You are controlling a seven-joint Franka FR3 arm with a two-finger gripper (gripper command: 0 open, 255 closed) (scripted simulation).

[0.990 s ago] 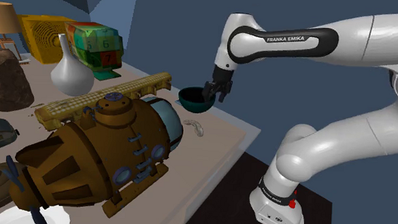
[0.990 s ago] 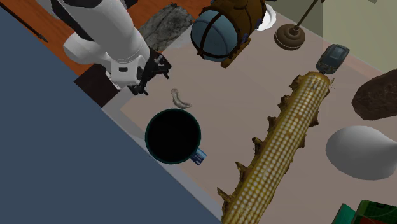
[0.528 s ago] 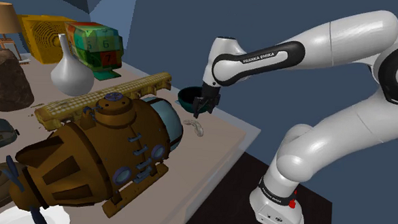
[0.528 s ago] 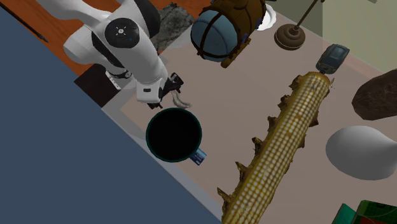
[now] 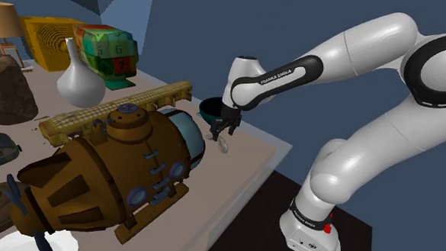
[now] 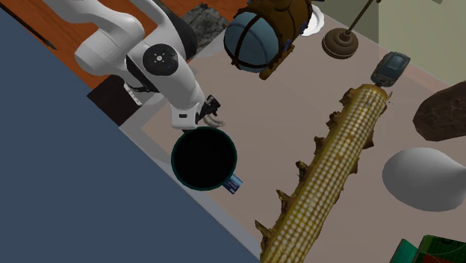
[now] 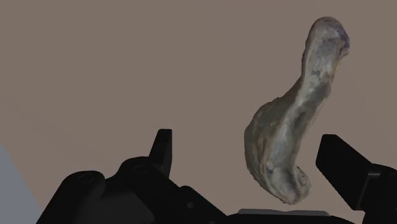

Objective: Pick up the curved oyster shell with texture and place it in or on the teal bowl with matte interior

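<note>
A pale, curved, rough oyster shell (image 7: pixel 292 133) lies flat on the taupe tabletop. My black gripper (image 7: pixel 247 143) hangs open just above it. The shell sits between the two fingers, nearer one of them, and neither finger touches it. In the shoulder view the gripper (image 5: pixel 220 128) points down over the shell (image 5: pixel 224 145), close to the table's near edge. The dark teal bowl (image 5: pixel 211 107) stands just behind it. From the second exterior view the bowl (image 6: pixel 173 153) shows a black inside and a small blue handle, and the gripper (image 6: pixel 211 113) covers most of the shell (image 6: pixel 217 120).
A big brown and blue diving-helmet-like object (image 5: pixel 113 170) lies close at the shoulder view's left of the shell. A long spiky yellow cob (image 6: pixel 336 164) crosses the table beside the bowl. A white vase (image 5: pixel 79 81) and a dark rock (image 5: pixel 9 94) stand farther back. The table edge (image 5: pixel 270 157) is near.
The arm has swung toward the shell and lowered. The gripper now hangs over the shell, still open. Shell and bowl have not moved.
</note>
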